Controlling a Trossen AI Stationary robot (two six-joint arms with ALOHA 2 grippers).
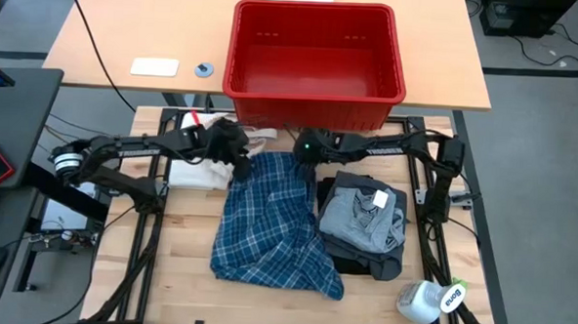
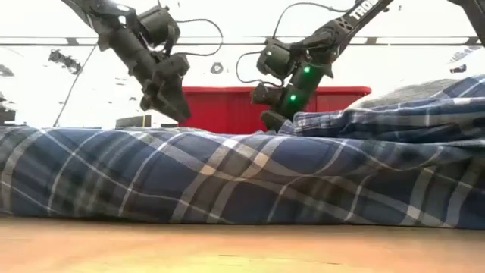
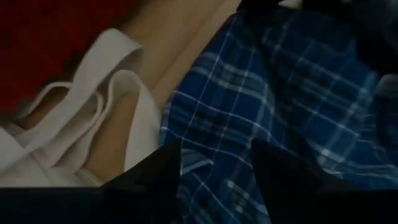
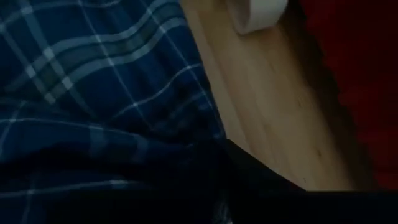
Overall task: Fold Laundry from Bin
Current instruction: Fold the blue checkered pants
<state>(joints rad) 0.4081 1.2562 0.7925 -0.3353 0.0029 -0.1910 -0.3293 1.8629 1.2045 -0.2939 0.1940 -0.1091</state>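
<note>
We see the table with the plaid shirt spread across its middle, running from just below the bin toward the near edge. The bin stands at the far side, and from above its floor looks bare. Right of the shirt lies a stack of folded garments, a light grey one on top of darker ones.

The right gripper sits at the shirt's far edge, near its right corner, just in front of the bin. In the low view it is down on a raised fold of plaid, and its wrist view shows plaid bunched right against its dark fingers, which look pressed together on the cloth.

The left gripper is at the shirt's far left corner. The low view shows it hanging above the cloth, not touching. Its wrist view shows its two fingers spread apart with plaid between and beyond them, and nothing pinched.

Only the left wrist view shows the white cloth and its strap loops closely, beside the shirt's edge; from above it is a pale patch under the left arm.

A bottle lies at the table's near right corner; its label reads "Bona". The right arm carries white lettering starting "TRO".
</note>
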